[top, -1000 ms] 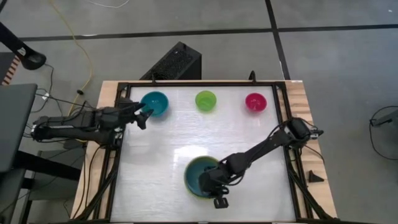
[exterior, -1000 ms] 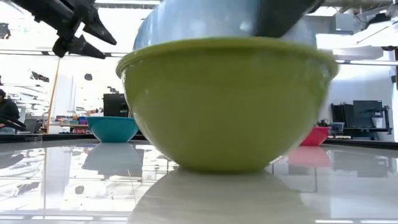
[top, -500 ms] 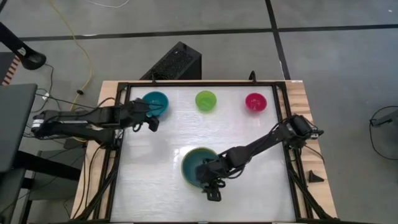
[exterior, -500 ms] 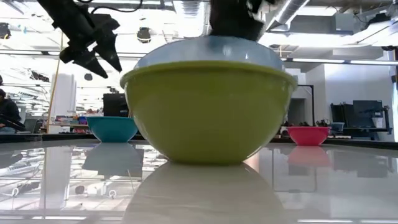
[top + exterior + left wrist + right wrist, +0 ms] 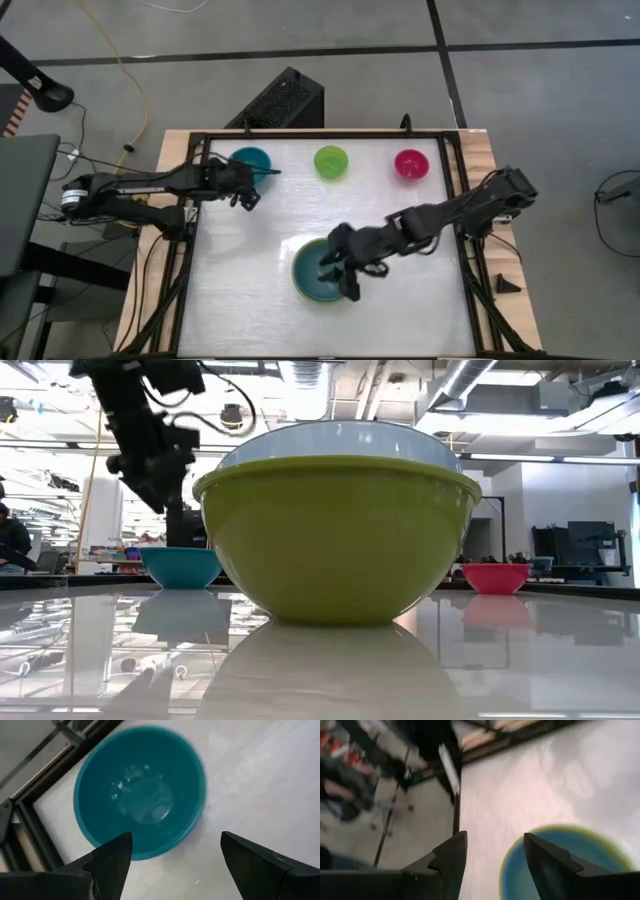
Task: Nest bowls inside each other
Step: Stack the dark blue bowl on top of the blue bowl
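Observation:
The large olive-green bowl (image 5: pixel 300 283) stands near the table's front middle with the light blue bowl (image 5: pixel 320 285) nested inside it, its rim (image 5: pixel 340 438) showing above. My right gripper (image 5: pixel 342 275) hovers open above them, touching nothing. Along the far edge stand the teal bowl (image 5: pixel 250 158), the small lime-green bowl (image 5: pixel 330 161) and the magenta-red bowl (image 5: pixel 410 163), each upright on its base. My left gripper (image 5: pixel 175 865) is open, tipped downward just above the teal bowl's (image 5: pixel 140 790) near side.
A black metal frame (image 5: pixel 200 140) runs around the white tabletop. Bare table lies between the far row of bowls and the nested pair. In the low view the big bowl (image 5: pixel 335 540) hides the lime-green one.
My right gripper has let go of the light blue bowl, which has settled level into the olive-green bowl, and has risen clear of the pair. My left gripper has moved toward the teal bowl, sinking and tipping downward.

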{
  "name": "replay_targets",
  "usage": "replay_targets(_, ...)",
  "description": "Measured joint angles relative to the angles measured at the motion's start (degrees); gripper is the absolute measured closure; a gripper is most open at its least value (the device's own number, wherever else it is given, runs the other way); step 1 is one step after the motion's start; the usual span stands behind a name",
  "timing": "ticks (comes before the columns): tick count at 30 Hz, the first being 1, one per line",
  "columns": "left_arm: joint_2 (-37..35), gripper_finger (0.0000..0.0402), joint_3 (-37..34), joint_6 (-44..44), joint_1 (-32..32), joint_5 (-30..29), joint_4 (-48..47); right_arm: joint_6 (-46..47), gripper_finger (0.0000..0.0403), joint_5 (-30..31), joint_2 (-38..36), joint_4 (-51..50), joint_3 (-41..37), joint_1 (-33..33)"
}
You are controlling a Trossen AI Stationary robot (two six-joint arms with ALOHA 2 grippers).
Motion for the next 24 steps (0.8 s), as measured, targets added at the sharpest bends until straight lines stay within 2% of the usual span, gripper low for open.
replay_targets(8, 11.28, 0.0109, 0.0, 7.66, 9.73, 1.16, 2.53, 1.73, 0.0177, 12.56, -10.2, -2.98, 0.02, 3.47)
replay_targets(16, 20.36, 0.0115, -0.04, 13.27, 18.26, 12.42, 9.47, 5.28, 0.0178, 25.05, -15.4, -7.81, 0.02, 8.7)
replay_targets(20, 21.95, 0.0154, 1.08, 14.38, 20.13, 14.13, 9.83, 5.95, 0.0178, 28.91, -16.08, -8.68, 0.02, 10.33)
replay_targets(24, 21.95, 0.0229, 2.59, 15.62, 20.82, 16.31, 10.01, 5.59, 0.0178, 30.59, -16.21, -8.87, 0.02, 10.77)
